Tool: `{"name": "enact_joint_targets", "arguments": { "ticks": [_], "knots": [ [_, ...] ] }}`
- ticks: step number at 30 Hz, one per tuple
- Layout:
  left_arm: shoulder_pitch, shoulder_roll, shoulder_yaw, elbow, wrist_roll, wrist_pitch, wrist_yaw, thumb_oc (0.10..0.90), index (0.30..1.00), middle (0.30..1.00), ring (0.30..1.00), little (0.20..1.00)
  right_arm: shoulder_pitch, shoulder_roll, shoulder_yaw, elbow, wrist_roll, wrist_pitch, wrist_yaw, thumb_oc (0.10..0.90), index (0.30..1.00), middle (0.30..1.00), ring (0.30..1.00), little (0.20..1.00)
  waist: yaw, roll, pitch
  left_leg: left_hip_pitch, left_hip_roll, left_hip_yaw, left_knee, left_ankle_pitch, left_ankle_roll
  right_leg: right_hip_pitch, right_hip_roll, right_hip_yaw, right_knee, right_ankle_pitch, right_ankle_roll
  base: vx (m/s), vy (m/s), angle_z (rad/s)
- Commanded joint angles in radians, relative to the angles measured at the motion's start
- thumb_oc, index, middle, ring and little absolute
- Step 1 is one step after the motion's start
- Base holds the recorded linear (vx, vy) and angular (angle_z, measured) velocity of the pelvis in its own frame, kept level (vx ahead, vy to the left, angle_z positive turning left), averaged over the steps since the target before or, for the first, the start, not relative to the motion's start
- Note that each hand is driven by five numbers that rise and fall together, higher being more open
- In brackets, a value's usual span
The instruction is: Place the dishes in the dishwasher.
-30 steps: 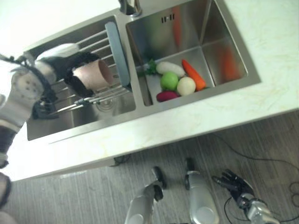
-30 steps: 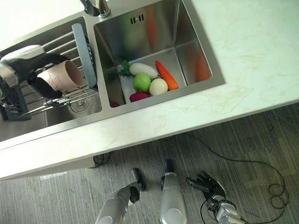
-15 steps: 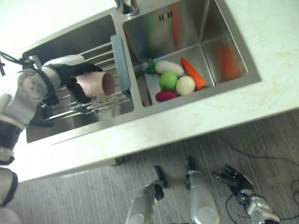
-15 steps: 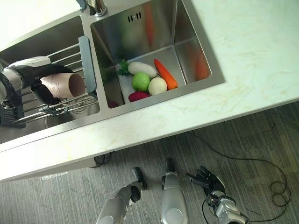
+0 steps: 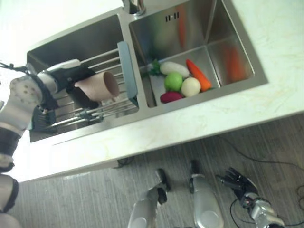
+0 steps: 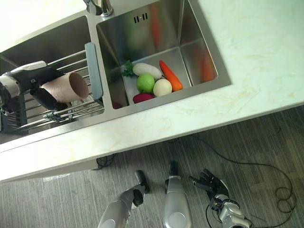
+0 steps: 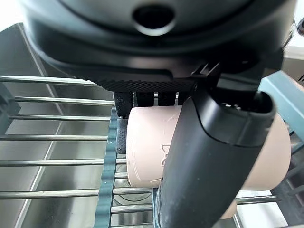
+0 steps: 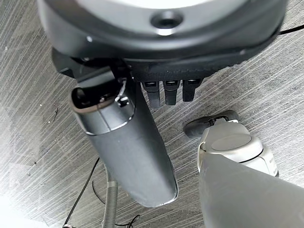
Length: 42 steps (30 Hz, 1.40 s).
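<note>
Cup on its side, left hand fingers curled round it, above sink rack

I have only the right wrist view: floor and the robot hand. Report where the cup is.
Observer: The pink cup lies on its side in the left robot hand, over the wire rack in the left basin.
Operator: Confirm the grasp.
Observer: The left wrist view shows the thumb wrapped across the cup's side.
Operator: State what the other basin holds.
Observer: A carrot, a green apple and other vegetables.
</note>
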<state>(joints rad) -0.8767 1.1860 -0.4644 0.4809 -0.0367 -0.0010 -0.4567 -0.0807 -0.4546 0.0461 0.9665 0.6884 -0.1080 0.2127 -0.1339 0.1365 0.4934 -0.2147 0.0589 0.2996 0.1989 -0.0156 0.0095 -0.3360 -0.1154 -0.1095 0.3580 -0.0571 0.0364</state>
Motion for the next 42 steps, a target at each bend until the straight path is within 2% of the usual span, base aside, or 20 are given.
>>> {"name": "enact_joint_targets", "arguments": {
  "ticks": [1,3,6,9,12,15,19,21,24,26,28,29,30,32,34,36,38,39,40,42],
  "knots": [
    [0.05,-0.012,0.075,0.002,-0.064,-0.025,0.15,0.4,0.3,0.3,0.3,0.3,0.061,0.029,-0.007,0.02,-0.022,-0.047,0.011,0.8,0.9,0.9,0.9,0.9,0.03,-0.047,-0.047,-0.039,0.008,-0.028,0.101,-0.123,-0.04,0.05,-0.095,-0.082,-0.058,0.013,0.17,0.01,-0.055,0.16],
    [0.086,-0.017,0.138,-0.016,-0.098,-0.045,0.224,0.4,0.3,0.3,0.3,0.3,0.077,0.043,-0.004,0.032,-0.042,-0.052,0.01,0.8,0.9,0.9,0.9,0.9,0.036,-0.048,-0.069,-0.022,0.007,-0.033,0.101,-0.127,-0.04,0.072,-0.092,-0.09,-0.058,0.002,0.167,0.02,-0.084,0.09],
    [0.188,-0.011,0.25,-0.085,-0.08,-0.172,0.309,0.4,0.3,0.3,0.3,0.3,0.098,0.07,-0.005,0.065,-0.069,-0.053,0.004,0.8,0.9,0.9,0.9,0.9,0.063,-0.044,-0.12,0.03,0.002,-0.048,0.101,-0.138,-0.04,0.131,-0.09,-0.107,-0.058,-0.023,0.157,0.03,-0.114,0.15],
    [0.287,-0.017,0.374,-0.155,-0.172,-0.171,0.424,0.4,0.3,0.3,0.3,0.3,0.103,0.088,-0.001,0.094,-0.065,-0.035,-0.015,0.8,0.9,0.9,0.9,0.9,0.092,-0.034,-0.179,0.08,0.003,-0.059,0.101,-0.148,-0.042,0.195,-0.087,-0.13,-0.058,-0.054,0.145,0.06,-0.152,0.26],
    [0.386,-0.021,0.492,-0.184,-0.152,-0.244,0.552,0.4,0.3,0.3,0.3,0.3,0.102,0.101,0.004,0.12,-0.092,-0.024,-0.029,0.8,0.9,0.9,0.9,0.9,0.118,-0.024,-0.229,0.117,0.009,-0.068,0.101,-0.153,-0.049,0.243,-0.079,-0.152,-0.058,-0.083,0.128,0.05,-0.122,0.33],
    [0.45,-0.023,0.561,-0.212,-0.12,-0.265,0.629,0.4,0.3,0.3,0.3,0.3,0.1,0.099,0.01,0.137,-0.115,-0.021,-0.033,0.8,0.9,0.9,0.9,0.9,0.129,-0.019,-0.255,0.133,0.013,-0.075,0.101,-0.156,-0.053,0.264,-0.072,-0.163,-0.058,-0.099,0.118,0.02,-0.092,0.18],
    [0.564,-0.005,0.695,-0.273,-0.022,-0.271,0.797,0.4,0.3,0.3,0.3,0.3,0.096,0.087,-0.014,0.181,-0.111,-0.003,-0.04,0.8,0.9,0.9,0.9,0.9,0.161,-0.018,-0.291,0.146,0.022,-0.105,0.101,-0.159,-0.068,0.299,-0.058,-0.19,-0.058,-0.129,0.103,-0.01,-0.145,0.19],
    [0.605,-0.002,0.745,-0.292,-0.011,-0.266,0.825,0.4,0.3,0.3,0.3,0.3,0.095,0.082,-0.029,0.204,-0.122,0.003,-0.029,0.8,0.9,0.9,0.9,0.9,0.172,-0.018,-0.299,0.149,0.024,-0.119,0.101,-0.159,-0.073,0.307,-0.053,-0.199,-0.058,-0.136,0.099,0.02,-0.126,0.21],
    [0.711,0.001,0.858,-0.296,-0.025,-0.255,0.872,0.4,0.3,0.3,0.3,0.3,0.093,0.079,-0.035,0.244,-0.231,0.006,-0.003,0.8,0.9,0.9,0.9,0.9,0.203,-0.018,-0.31,0.147,0.036,-0.133,0.101,-0.146,-0.087,0.322,-0.048,-0.228,-0.058,-0.15,0.088,0.03,-0.135,0.17],
    [0.785,-0.031,0.929,-0.304,-0.064,-0.271,0.869,0.4,0.3,0.3,0.3,0.3,0.108,0.073,-0.046,0.255,-0.271,0.023,0.004,0.8,0.9,0.9,0.9,0.9,0.227,-0.015,-0.306,0.11,0.061,-0.129,0.101,-0.105,-0.109,0.331,-0.044,-0.263,-0.058,-0.158,0.083,-0.06,-0.136,0.3],
    [0.825,-0.063,0.967,-0.317,-0.088,-0.267,0.857,0.4,0.3,0.3,0.3,0.3,0.115,0.066,-0.05,0.273,-0.283,0.017,0.013,0.8,0.9,0.9,0.9,0.9,0.248,-0.014,-0.298,0.065,0.071,-0.137,0.101,-0.076,-0.122,0.333,-0.047,-0.288,-0.058,-0.161,0.085,-0.15,-0.072,0.86],
    [0.845,-0.093,0.979,-0.319,-0.095,-0.293,0.855,0.4,0.3,0.3,0.3,0.3,0.121,0.067,-0.06,0.279,-0.275,0.009,0.012,0.8,0.9,0.9,0.9,0.9,0.256,-0.013,-0.292,0.048,0.09,-0.113,0.101,-0.062,-0.128,0.337,-0.056,-0.322,-0.058,-0.164,0.084,-0.19,-0.042,1.04],
    [0.872,-0.148,0.987,-0.326,-0.097,-0.322,0.861,0.4,0.3,0.3,0.3,0.3,0.13,0.075,-0.076,0.278,-0.255,0.003,0.005,0.8,0.9,0.9,0.9,0.9,0.259,-0.021,-0.291,0.063,0.107,-0.093,0.101,-0.08,-0.141,0.351,-0.068,-0.346,-0.058,-0.181,0.091,-0.23,0.001,1.08],
    [0.901,-0.22,0.981,-0.333,-0.093,-0.354,0.879,0.4,0.3,0.3,0.3,0.3,0.137,0.089,-0.098,0.271,-0.215,-0.005,-0.001,0.8,0.9,0.9,0.9,0.9,0.251,-0.031,-0.293,0.093,0.12,-0.036,0.101,-0.083,-0.131,0.348,-0.091,-0.39,-0.058,-0.167,0.088,-0.29,0.108,1.82],
    [0.906,-0.318,0.944,-0.33,-0.081,-0.406,0.912,0.4,0.3,0.3,0.3,0.3,0.146,0.115,-0.131,0.245,-0.197,-0.016,0.0,0.8,0.9,0.9,0.9,0.9,0.232,-0.063,-0.307,0.172,0.124,0.058,0.101,-0.102,-0.101,0.334,-0.139,-0.444,-0.058,-0.13,0.08,-0.34,0.248,1.65],
    [0.898,-0.35,0.927,-0.331,-0.065,-0.417,0.919,0.4,0.3,0.3,0.3,0.3,0.151,0.122,-0.142,0.229,-0.193,-0.022,-0.001,0.8,0.9,0.9,0.9,0.9,0.223,-0.075,-0.314,0.215,0.126,0.102,0.101,-0.092,-0.096,0.329,-0.163,-0.473,-0.058,-0.112,0.075,-0.24,0.29,1.82],
    [0.886,-0.372,0.904,-0.342,-0.047,-0.415,0.929,0.4,0.3,0.3,0.3,0.3,0.155,0.122,-0.148,0.218,-0.187,-0.034,0.001,0.8,0.9,0.9,0.9,0.9,0.213,-0.069,-0.322,0.226,0.126,0.139,0.101,-0.147,-0.078,0.324,-0.189,-0.512,-0.058,-0.083,0.084,-0.19,0.39,1.26],
    [0.885,-0.379,0.895,-0.345,-0.046,-0.419,0.929,0.4,0.3,0.3,0.3,0.3,0.155,0.123,-0.152,0.217,-0.186,-0.042,-0.001,0.8,0.9,0.9,0.9,0.9,0.21,-0.063,-0.325,0.231,0.123,0.147,0.101,-0.167,-0.072,0.323,-0.202,-0.525,-0.058,-0.067,0.092,-0.13,0.445,1.4],
    [0.892,-0.39,0.885,-0.361,-0.045,-0.422,0.932,0.4,0.3,0.3,0.3,0.3,0.151,0.13,-0.157,0.208,-0.185,-0.044,-0.009,0.8,0.9,0.9,0.9,0.9,0.22,-0.057,-0.325,0.233,0.089,0.109,0.101,-0.199,-0.061,0.317,-0.219,-0.517,-0.058,-0.039,0.11,-0.1,0.437,1.86],
    [0.907,-0.401,0.88,-0.385,-0.039,-0.431,0.928,0.4,0.3,0.3,0.3,0.3,0.149,0.142,-0.158,0.186,-0.184,-0.038,-0.017,0.8,0.9,0.9,0.9,0.9,0.237,-0.054,-0.327,0.233,0.053,0.08,0.101,-0.229,-0.042,0.323,-0.257,-0.517,-0.058,-0.003,0.136,-0.04,0.432,1.1]
  ]
}}
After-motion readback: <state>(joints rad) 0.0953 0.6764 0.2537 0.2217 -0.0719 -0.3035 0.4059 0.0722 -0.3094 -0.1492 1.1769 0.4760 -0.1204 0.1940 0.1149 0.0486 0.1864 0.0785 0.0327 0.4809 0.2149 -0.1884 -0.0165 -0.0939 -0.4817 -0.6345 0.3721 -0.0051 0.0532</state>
